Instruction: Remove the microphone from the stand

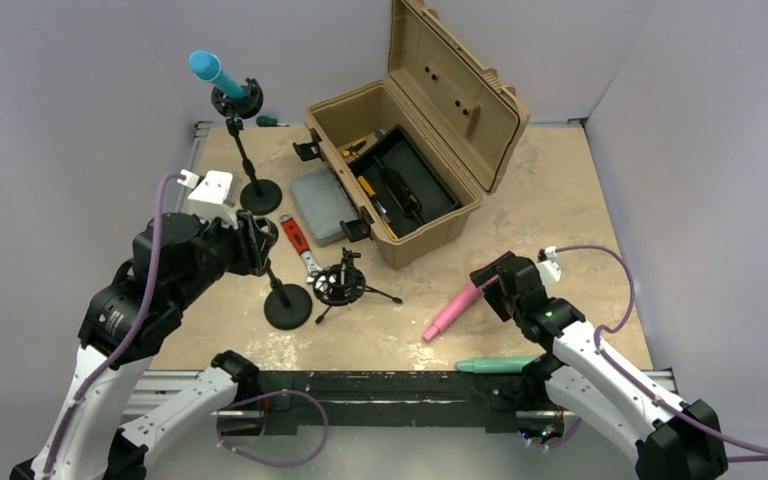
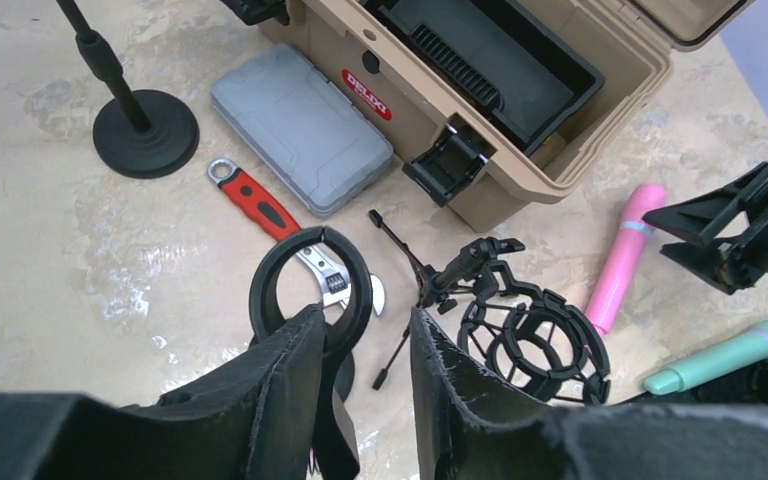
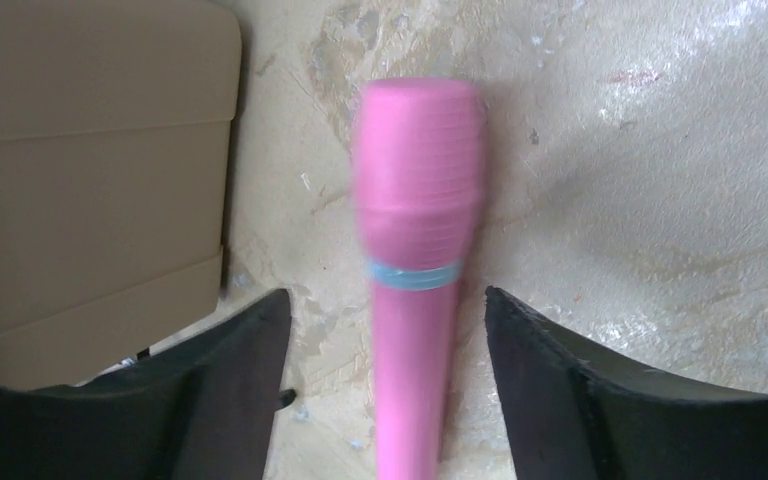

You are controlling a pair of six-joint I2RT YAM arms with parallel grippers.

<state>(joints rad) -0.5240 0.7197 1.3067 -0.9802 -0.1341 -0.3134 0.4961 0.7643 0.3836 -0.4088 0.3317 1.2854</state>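
The pink microphone (image 1: 452, 311) lies on the tabletop (image 1: 560, 200) at five o'clock, between the right gripper's (image 3: 382, 298) open jaws, apparently freed from the near stand (image 1: 288, 305); I cannot tell the left gripper's (image 2: 365, 320) hold.

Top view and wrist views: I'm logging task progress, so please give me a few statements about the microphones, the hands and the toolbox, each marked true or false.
1. The pink microphone lies on the table. True.
2. The right hand is shut on the pink microphone. False: its fingers stand open on either side of it, with a gap showing on both sides.
3. The blue microphone sits in a stand at the back left. True.
4. The toolbox has its lid closed. False: the lid is swung open and the black tray inside shows.
5. The green microphone lies inside the toolbox. False: it lies on the table at the near edge, by the right arm's base.
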